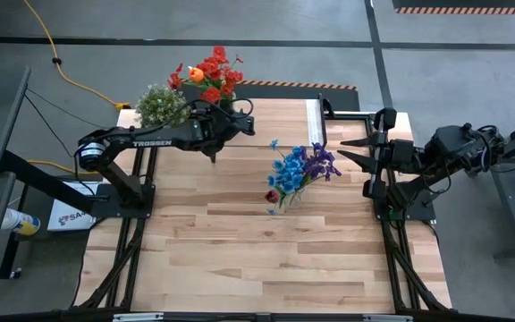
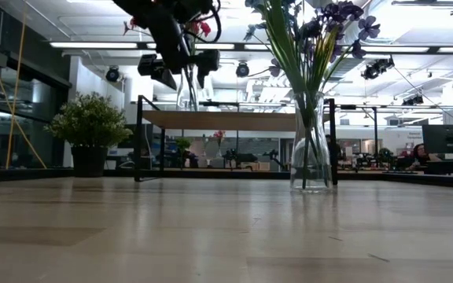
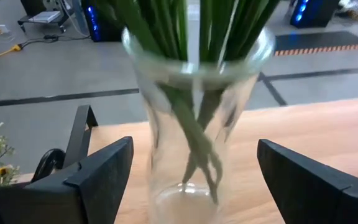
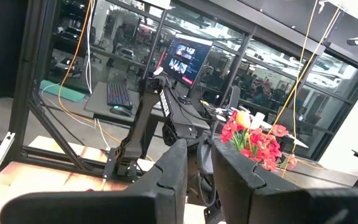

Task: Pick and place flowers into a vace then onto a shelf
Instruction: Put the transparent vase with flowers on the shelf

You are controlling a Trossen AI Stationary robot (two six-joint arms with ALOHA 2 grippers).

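Note:
A clear glass vase [image 3: 191,124] with green stalks stands on the light-wood shelf [image 1: 275,116]. Its red and orange flowers [image 1: 211,76] show in the high view. My left gripper [image 3: 194,180] is open, with one finger on each side of this vase's lower body and a gap on both sides. In the low view, that gripper [image 2: 175,55] hangs over the shelf [image 2: 234,119]. A second glass vase [image 2: 311,149] with blue and purple flowers [image 1: 300,168] stands on the table in front of the shelf. My right gripper [image 1: 345,148] waits slightly open at the table's right edge.
A bushy green potted plant [image 1: 159,105] stands at the shelf's left end, close to my left arm. The shelf's black legs [image 2: 138,137] and its pale strip [image 1: 314,121] stand at the table's far side. The near half of the plank table [image 1: 257,259] is bare wood.

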